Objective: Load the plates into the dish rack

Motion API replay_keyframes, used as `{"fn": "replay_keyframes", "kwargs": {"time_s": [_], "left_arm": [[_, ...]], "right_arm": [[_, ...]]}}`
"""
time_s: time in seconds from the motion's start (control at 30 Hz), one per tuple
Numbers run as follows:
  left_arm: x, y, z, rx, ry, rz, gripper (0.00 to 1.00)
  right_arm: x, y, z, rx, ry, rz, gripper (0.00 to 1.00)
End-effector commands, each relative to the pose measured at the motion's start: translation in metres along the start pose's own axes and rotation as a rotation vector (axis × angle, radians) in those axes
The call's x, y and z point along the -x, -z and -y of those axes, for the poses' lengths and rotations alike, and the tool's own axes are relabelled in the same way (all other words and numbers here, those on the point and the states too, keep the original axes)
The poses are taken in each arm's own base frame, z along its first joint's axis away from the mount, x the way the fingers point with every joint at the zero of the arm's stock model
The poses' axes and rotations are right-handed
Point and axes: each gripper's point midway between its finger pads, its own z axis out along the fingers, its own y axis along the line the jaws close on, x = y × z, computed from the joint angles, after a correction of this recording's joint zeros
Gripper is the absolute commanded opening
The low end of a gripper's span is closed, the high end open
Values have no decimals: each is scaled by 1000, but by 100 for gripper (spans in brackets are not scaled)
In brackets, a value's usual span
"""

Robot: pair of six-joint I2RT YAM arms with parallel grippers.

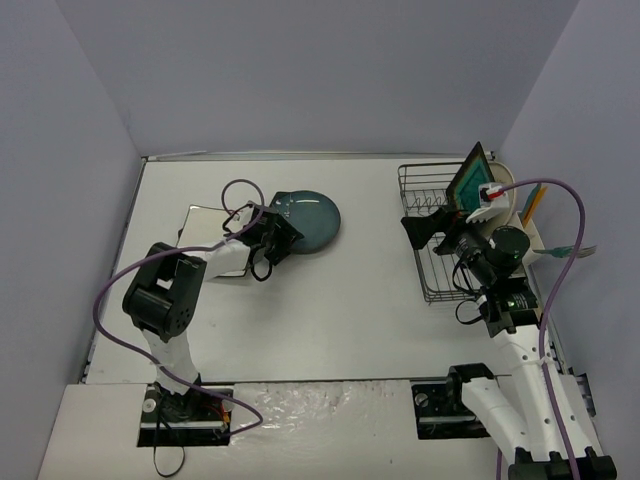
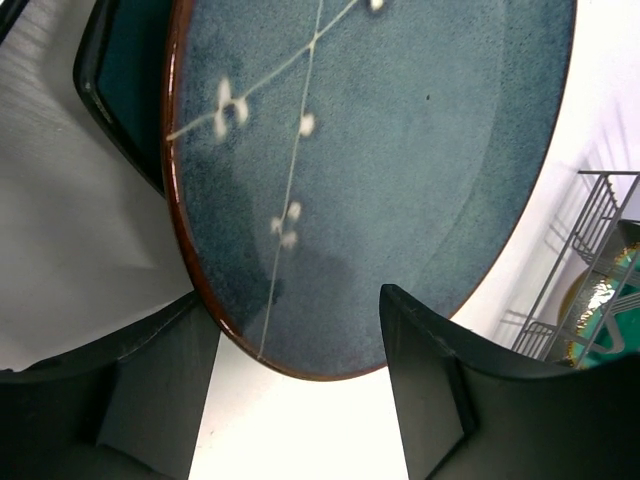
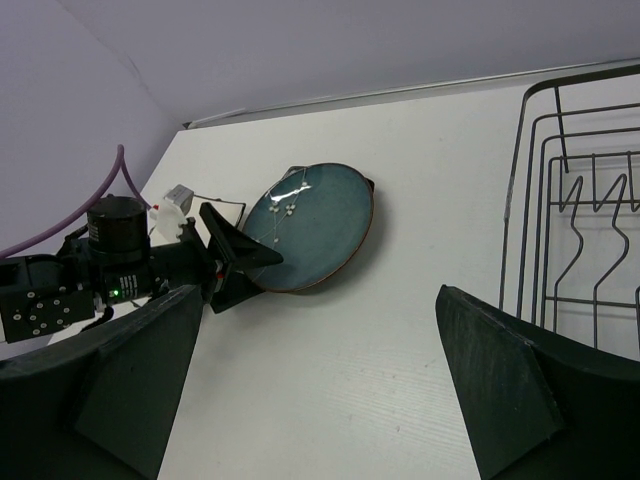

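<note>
Left gripper (image 1: 272, 238): spread wide at the teal plate's (image 1: 305, 220) rim, holding nothing.
Right gripper (image 3: 318, 296): wide open, empty, beside the dish rack (image 1: 430, 272).
Teal plate: on the table (image 1: 360, 300), well apart from the rack.

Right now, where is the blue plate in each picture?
Top external: the blue plate is a little left of centre, in the upper half.
Left wrist: the blue plate fills most of the picture, very close.
Right wrist: the blue plate is left of centre, farther off.
Shared landmark: the dish rack is at the right side in all three views.
</note>
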Motion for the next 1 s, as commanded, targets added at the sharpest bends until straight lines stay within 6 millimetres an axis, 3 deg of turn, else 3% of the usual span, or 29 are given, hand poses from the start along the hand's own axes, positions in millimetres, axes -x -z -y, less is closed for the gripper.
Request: {"fn": "replay_keyframes", "kwargs": {"time_s": [0.0, 0.27, 0.67, 0.97], "left_arm": [[13, 7, 36, -118, 38, 46, 57], [8, 7, 30, -116, 63, 31, 49], [9, 14, 23, -107, 71, 47, 18], [15, 33, 31, -130, 88, 70, 6]], "right_arm": [[12, 2, -13, 57, 35, 50, 100], [6, 4, -11, 55, 33, 41, 100], [-1, 6, -13, 63, 23, 25, 100], [0, 7, -16, 73, 26, 22, 100]]}}
